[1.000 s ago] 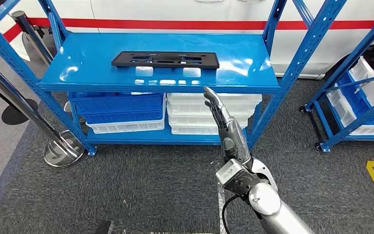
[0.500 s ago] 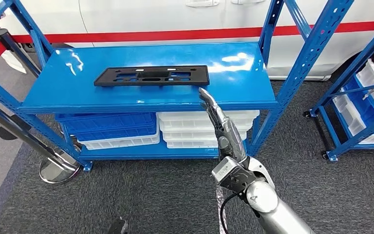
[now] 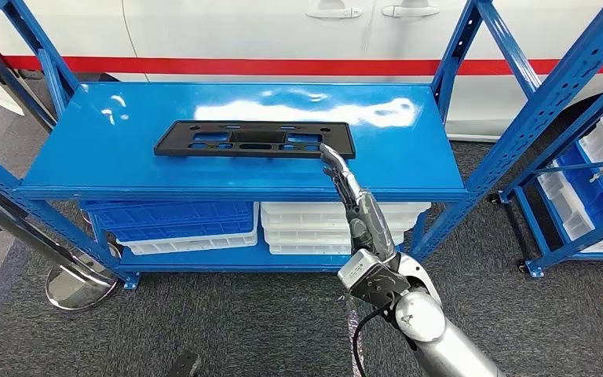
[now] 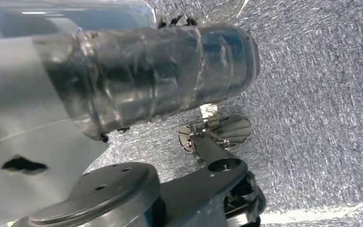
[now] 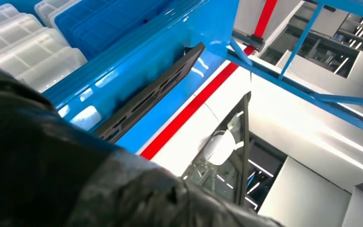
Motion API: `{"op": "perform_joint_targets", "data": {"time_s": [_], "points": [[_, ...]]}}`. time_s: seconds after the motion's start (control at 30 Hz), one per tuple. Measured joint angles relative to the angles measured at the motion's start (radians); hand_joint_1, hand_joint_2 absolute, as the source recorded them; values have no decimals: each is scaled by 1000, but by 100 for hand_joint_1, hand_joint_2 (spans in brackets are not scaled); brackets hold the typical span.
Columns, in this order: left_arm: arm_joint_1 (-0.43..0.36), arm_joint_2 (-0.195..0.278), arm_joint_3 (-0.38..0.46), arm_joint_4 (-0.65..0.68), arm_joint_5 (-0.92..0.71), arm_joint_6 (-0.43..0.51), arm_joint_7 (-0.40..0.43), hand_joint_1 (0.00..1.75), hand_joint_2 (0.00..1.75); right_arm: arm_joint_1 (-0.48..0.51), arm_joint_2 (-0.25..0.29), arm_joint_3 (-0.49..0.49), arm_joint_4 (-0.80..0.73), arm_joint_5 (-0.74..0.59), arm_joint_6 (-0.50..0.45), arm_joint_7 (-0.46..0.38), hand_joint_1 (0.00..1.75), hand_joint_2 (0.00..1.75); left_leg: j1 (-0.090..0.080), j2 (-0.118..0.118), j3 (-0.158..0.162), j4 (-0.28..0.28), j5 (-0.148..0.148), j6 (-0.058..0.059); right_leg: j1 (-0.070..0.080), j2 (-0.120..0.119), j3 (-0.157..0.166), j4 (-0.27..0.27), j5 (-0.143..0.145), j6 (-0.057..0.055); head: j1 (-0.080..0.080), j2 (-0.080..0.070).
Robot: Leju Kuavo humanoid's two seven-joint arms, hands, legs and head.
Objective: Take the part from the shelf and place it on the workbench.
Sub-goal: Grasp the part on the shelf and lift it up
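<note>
Part (image 3: 254, 139) flat on shelf (image 3: 86, 157) top; right robot hand (image 3: 353, 196) before its right end; bins (image 3: 338, 228) on tier below.

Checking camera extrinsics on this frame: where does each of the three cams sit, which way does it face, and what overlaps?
Head view: high on the body, facing forward and down at the blue shelf with the black part; right hand reaches in.
Left wrist view: on the hanging left arm, looking down at grey carpet.
Right wrist view: behind the right hand, looking along the shelf at the part.
Shared: head and right wrist views both show shelf and part.
</note>
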Motion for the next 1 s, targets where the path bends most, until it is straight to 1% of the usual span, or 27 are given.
{"op": "perform_joint_targets", "data": {"time_s": [0.03, 0.07, 0.1, 0.13, 0.17, 0.23, 0.3, 0.33, 0.37, 0.43, 0.47, 0.5, 0.53, 0.57, 0.6, 0.63, 0.67, 0.7, 0.73, 0.8, 0.83, 0.87, 0.9, 0.93, 0.97, 1.0], "points": [[1, 0, -2, 0, -1, 0, -1, 0, 0, 1, 0, 0, 1, -1, 1, 0, 0, 0, -1, -1, 6, 1, -6, 0, 0, 0, 0, -30, 38, -3, 0, 0], [1, 0, -3, 0, -2, 0, -3, 0, 0, 1, 0, 0, 2, -1, 1, 0, 0, 0, -3, -3, 14, 2, -13, 0, 2, 0, 15, -91, 88, -9, 0, 0], [2, 0, -4, 0, -3, 1, -4, 0, 0, 0, 0, 0, 3, -1, 2, 0, 0, 0, -4, -4, 21, 3, -18, -1, 5, 0, 36, -153, 129, -16, 0, 0], [2, 0, -6, 0, -4, 1, -5, 0, 0, 0, 0, 0, 3, -1, 2, 0, 0, 0, -6, -6, 25, 4, -23, -3, 8, 1, 55, -208, 158, -24, -1, 0], [1, 0, -10, 0, -4, 1, -5, 0, 0, 0, 0, 0, 4, -1, 3, 0, 0, 0, -6, -7, 27, 5, -25, -7, 12, 1, 68, -241, 170, -29, -1, 0], [-1, -1, -17, 0, -5, 3, -7, 0, 0, -1, 0, 0, 5, -1, 5, 1, 0, 0, -6, -8, 26, 5, -27, -14, 16, 2, 76, -261, 168, -35, -2, 0], [-1, 1, -19, 0, -5, 6, -7, 0, 0, -2, 1, 0, 6, 1, 8, 1, 0, 0, -6, -7, 24, 9, -35, -24, 9, 1, 85, -272, 171, -41, -2, 0], [-1, 1, -19, 0, -5, 7, -8, 0, 0, -2, 2, 0, 6, 3, 10, 1, 0, 0, -6, -5, 17, 28, -50, -31, 4, -1, 91, -279, 173, -45, -4, 0], [-2, 2, -19, 0, -5, 8, -9, 0, 0, -4, 4, 0, 6, 4, 12, 2, 0, 0, -5, -4, 1, 67, -74, -38, 0, -3, 96, -284, 174, -48, -7, 0], [-3, 1, -19, 0, -4, 9, -11, 0, 0, -5, 5, 0, 9, 6, 13, 3, 0, 0, 5, -1, -53, 186, -130, -51, -2, -8, 100, -286, 173, -51, -10, 0], [-3, 0, -19, 0, -4, 9, -11, 0, 0, -5, 5, 0, 11, 6, 14, 5, 0, 0, 10, 1, -77, 236, -145, -57, -2, -9, 101, -285, 172, -52, -10, 0], [-3, 0, -19, 0, -4, 9, -11, 0, 0, -5, 5, 0, 13, 7, 14, 6, 0, 0, 15, 3, -89, 257, -144, -62, -3, -10, 101, -285, 171, -51, -10, 0], [-4, -1, -19, 0, -3, 10, -11, 0, 0, -5, 5, 0, 15, 8, 13, 7, 0, 0, 19, 5, -83, 243, -125, -66, -5, -9, 102, -283, 169, -50, -10, 0], [-5, -1, -19, 0, -3, 10, -11, 0, 0, -5, 5, 0, 17, 8, 13, 7, 0, 0, 23, 6, -59, 194, -92, -70, -7, -8, 103, -281, 166, -46, -10, 0], [-6, -1, -19, 0, -3, 11, -11, 0, 0, -6, 6, 0, 18, 8, 13, 8, 0, 0, 25, 7, -27, 127, -61, -72, -10, -7, 105, -277, 162, -42, -10, 0], [-7, -1, -20, 0, -2, 11, -12, 0, 0, -6, 6, 0, 18, 8, 13, 8, 0, 0, 24, 7, 5, 66, -42, -73, -10, -6, 104, -273, 157, -36, -11, 0], [-10, -1, -20, 0, -2, 11, -13, 0, 0, -7, 7, 0, 19, 9, 13, 9, 0, 0, 22, 6, 27, 25, -34, -69, -10, -5, 103, -270, 153, -30, -12, 0], [-11, -2, -20, 0, -1, 11, -14, 0, 0, -7, 8, 1, 19, 9, 14, 9, 0, 0, 19, 5, 37, 7, -37, -65, -9, -5, 102, -268, 151, -24, -12, 0], [-12, -2, -20, 0, -1, 11, -15, 0, 0, -8, 8, 1, 19, 10, 15, 10, 0, 0, 16, 4, 39, 5, -42, -58, -8, -5, 102, -269, 150, -19, -13, 0], [-12, -2, -20, 0, 0, 11, -16, 0, 0, -8, 8, 1, 20, 10, 16, 11, 0, 0, 18, 4, 42, 0, -41, -43, -9, -5, 104, -269, 147, -8, -11, 0], [-11, -2, -20, 0, 0, 10, -16, 0, 0, -9, 8, 1, 20, 11, 17, 11, 0, 0, 19, 4, 47, -4, -41, -36, -10, -6, 98, -255, 138, -4, -10, 0], [-12, -2, -20, 0, 0, 10, -17, 0, 0, -9, 8, 1, 20, 11, 17, 11, 0, 0, 20, 5, 52, -8, -41, -29, -11, -6, 82, -221, 120, 0, -8, 0], [-13, -2, -20, 0, 0, 10, -17, 0, 0, -9, 8, 1, 20, 12, 18, 11, 0, 0, 20, 5, 55, -10, -42, -23, -11, -6, 53, -166, 96, 2, -6, 0], [-14, -2, -20, 0, 0, 9, -17, 0, 0, -9, 8, 1, 21, 12, 18, 11, 0, 0, 19, 6, 58, -11, -44, -18, -10, -6, 15, -97, 71, 4, -4, 0], [-15, -2, -20, 0, 0, 9, -18, 0, 0, -8, 8, 1, 23, 12, 18, 11, 0, 0, 17, 6, 59, -11, -46, -15, -10, -6, -24, -32, 53, 4, -4, 0], [-15, -2, -21, 0, 0, 9, -18, 0, 0, -7, 8, 2, 25, 12, 18, 11, 0, 0, 16, 5, 62, -10, -49, -13, -10, -6, -53, 8, 50, 5, -4, 0]]}}
